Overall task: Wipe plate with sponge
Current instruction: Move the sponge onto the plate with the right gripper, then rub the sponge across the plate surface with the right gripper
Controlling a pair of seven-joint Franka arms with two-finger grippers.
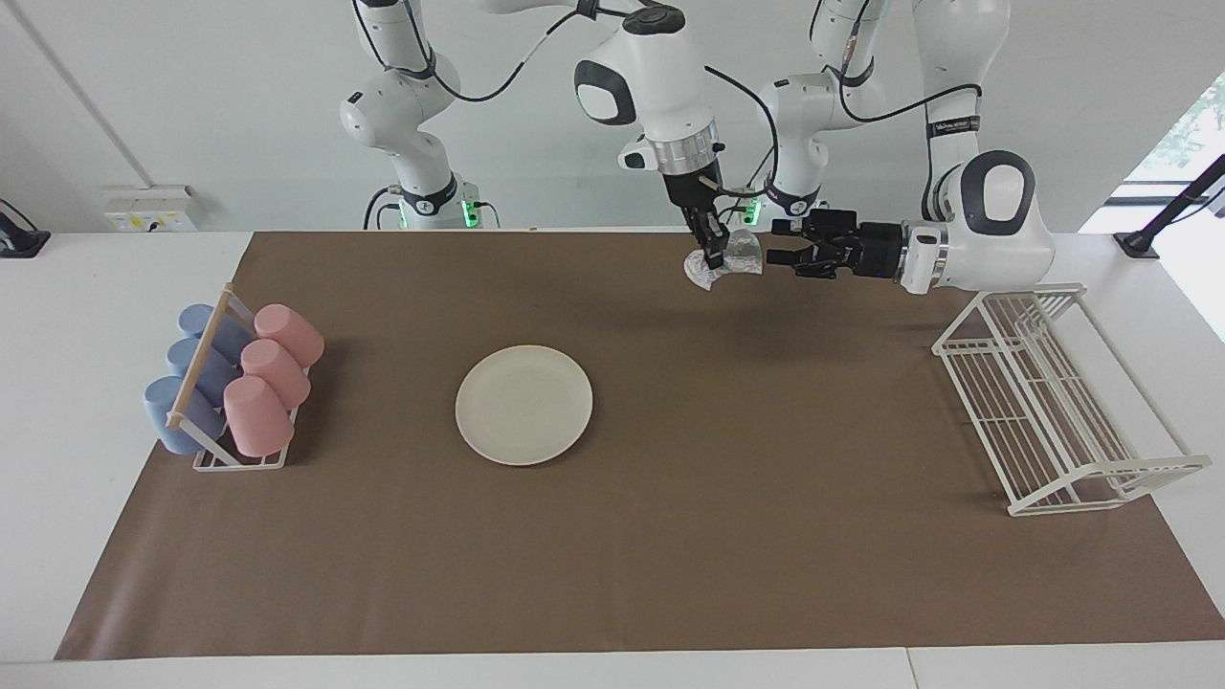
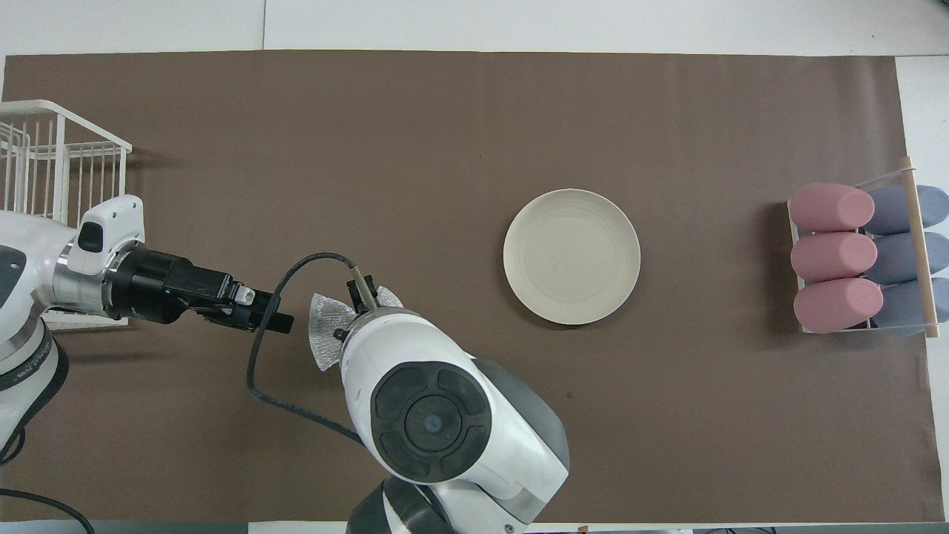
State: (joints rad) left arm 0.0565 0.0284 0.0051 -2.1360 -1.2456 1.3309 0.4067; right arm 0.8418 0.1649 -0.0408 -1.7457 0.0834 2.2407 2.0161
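The cream-white plate point(image 1: 523, 405) point(image 2: 571, 256) lies flat on the brown mat, bare. My right gripper point(image 1: 713, 260) points down and is shut on the silvery speckled sponge point(image 1: 742, 254) point(image 2: 326, 334), holding it in the air over the mat, off toward the left arm's end from the plate. In the overhead view the right arm's own body hides its fingers. My left gripper point(image 1: 780, 244) point(image 2: 278, 322) lies level, open and empty, its tips just beside the sponge and apart from it.
A white wire dish rack point(image 1: 1053, 402) point(image 2: 52, 148) stands at the left arm's end. A small rack with pink cups point(image 1: 273, 378) point(image 2: 834, 256) and blue cups point(image 1: 191, 383) point(image 2: 908, 256) stands at the right arm's end.
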